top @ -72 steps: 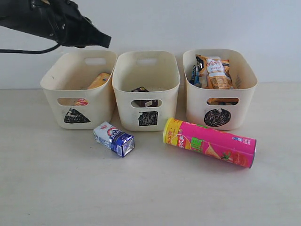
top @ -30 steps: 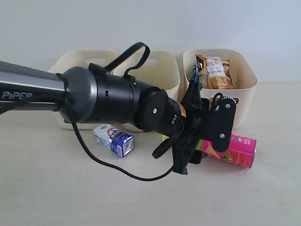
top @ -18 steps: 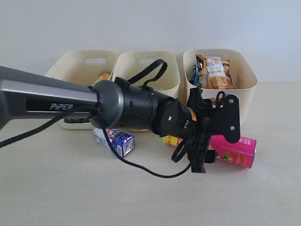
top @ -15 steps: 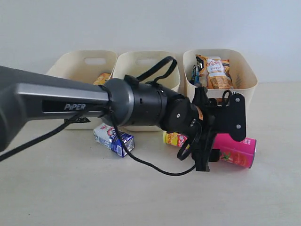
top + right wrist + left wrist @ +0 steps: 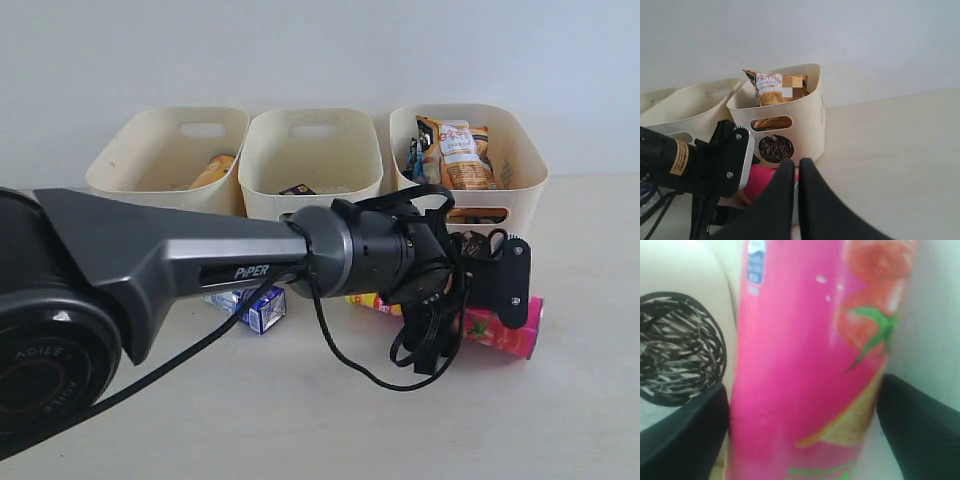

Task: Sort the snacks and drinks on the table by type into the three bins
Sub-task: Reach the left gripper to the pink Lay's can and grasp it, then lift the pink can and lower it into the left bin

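Pink tube [image 5: 497, 327] straddled by the left gripper [image 5: 802, 407].
The tube is laid on the bench [image 5: 300, 425] before the circle bin [image 5: 522, 175]; it is flanked by the left fingers [image 5: 685, 432], but whether it is clamped cannot be told. The right gripper [image 5: 796, 163] is held together.

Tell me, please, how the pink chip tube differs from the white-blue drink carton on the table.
The pink chip tube is a long cylinder; the white-blue drink carton is a short box. The tube sits between the fingers of the left gripper; no gripper is at the carton. Both lie on the table.
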`<action>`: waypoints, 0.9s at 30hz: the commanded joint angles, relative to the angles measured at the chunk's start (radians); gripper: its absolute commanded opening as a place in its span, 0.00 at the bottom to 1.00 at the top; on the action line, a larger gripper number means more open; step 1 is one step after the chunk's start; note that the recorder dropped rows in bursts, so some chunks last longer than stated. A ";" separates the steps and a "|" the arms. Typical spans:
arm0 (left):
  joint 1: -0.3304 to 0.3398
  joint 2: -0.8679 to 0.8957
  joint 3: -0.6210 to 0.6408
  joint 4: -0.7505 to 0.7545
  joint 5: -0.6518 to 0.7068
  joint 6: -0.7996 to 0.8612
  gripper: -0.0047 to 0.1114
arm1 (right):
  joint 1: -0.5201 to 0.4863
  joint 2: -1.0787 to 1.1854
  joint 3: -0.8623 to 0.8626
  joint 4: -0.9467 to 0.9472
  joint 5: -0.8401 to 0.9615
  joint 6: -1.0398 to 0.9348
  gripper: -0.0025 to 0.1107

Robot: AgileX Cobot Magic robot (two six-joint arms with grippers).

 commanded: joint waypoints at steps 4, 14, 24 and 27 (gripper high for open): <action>-0.010 0.003 -0.008 0.000 0.052 -0.015 0.32 | -0.006 -0.006 0.004 -0.003 -0.002 -0.001 0.02; -0.105 -0.073 -0.008 0.000 0.232 -0.015 0.07 | -0.006 -0.006 0.004 -0.003 -0.002 -0.001 0.02; -0.140 -0.229 -0.008 -0.079 0.390 -0.149 0.07 | -0.006 -0.006 0.004 -0.003 0.004 -0.001 0.02; -0.140 -0.282 -0.006 -0.097 0.432 -0.195 0.07 | -0.006 -0.006 0.004 -0.003 0.006 -0.001 0.02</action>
